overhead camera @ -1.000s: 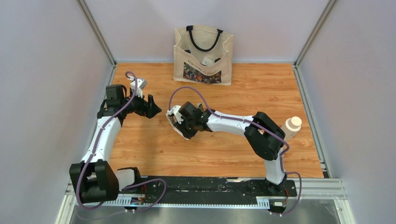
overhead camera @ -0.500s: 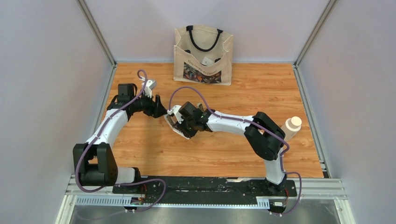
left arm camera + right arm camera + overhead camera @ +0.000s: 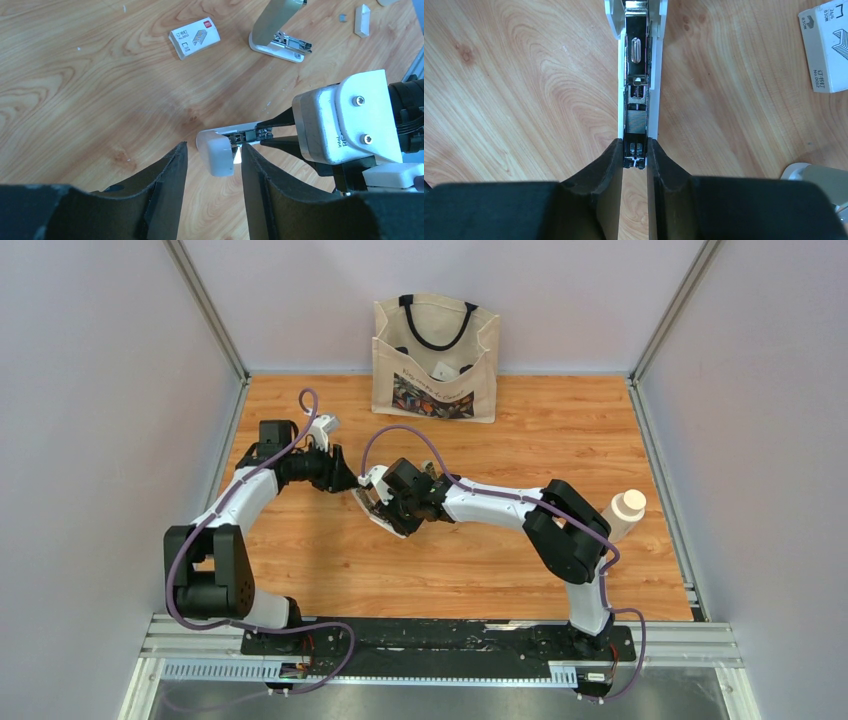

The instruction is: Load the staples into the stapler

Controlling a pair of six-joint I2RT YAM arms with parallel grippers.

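A white stapler (image 3: 636, 75) lies open on the wooden table, its metal staple channel facing up. My right gripper (image 3: 635, 146) is shut on the stapler's front end; this also shows in the top view (image 3: 378, 502). My left gripper (image 3: 213, 147) is open, and the stapler's raised white lid sits between its fingers, with a gap on the left side. In the top view the left gripper (image 3: 345, 480) sits just left of the stapler (image 3: 366, 498). A tiny grey strip that looks like the staples (image 3: 343, 18) lies far off on the table.
A second stapler (image 3: 280, 35) stands open beyond. A white staple box (image 3: 195, 37) lies near it and also shows in the right wrist view (image 3: 826, 45). A small white piece (image 3: 362, 20) lies by the grey strip. A tote bag (image 3: 436, 358) stands at the back and a white bottle (image 3: 625, 512) at the right.
My left arm has swung right and its open gripper has come down around the stapler's raised lid. My right gripper has held the stapler almost still.
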